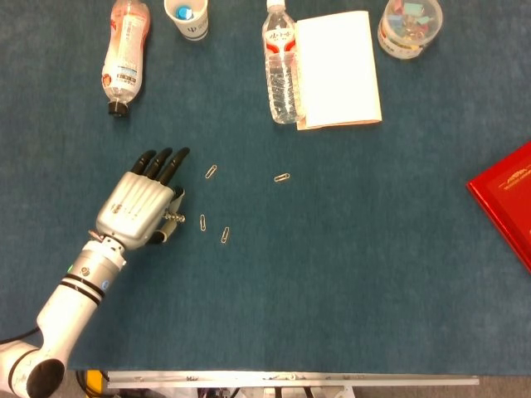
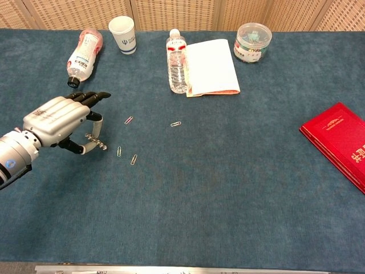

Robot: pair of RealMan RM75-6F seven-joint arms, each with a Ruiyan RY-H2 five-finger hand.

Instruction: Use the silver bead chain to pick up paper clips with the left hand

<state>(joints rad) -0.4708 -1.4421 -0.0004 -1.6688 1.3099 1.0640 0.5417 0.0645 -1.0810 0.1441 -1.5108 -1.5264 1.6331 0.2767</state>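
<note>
Chain [image 1: 172, 219] sits pinched in the left hand [image 1: 141, 206], its short free end poking out just left of the nearest clip [image 1: 202, 221] without touching it. It looks light and limp (presumably magnetic), so a grip near one end should leave the rest loose to sweep the other clips [image 2: 129, 120].

Red book [image 1: 506, 207], blue table [image 1: 348, 282]

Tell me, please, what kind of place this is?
Probably an office or lab workbench: a table under blue cloth, with a red book, a tub of clips and loose paper clips. Woven panels stand behind it.
</note>
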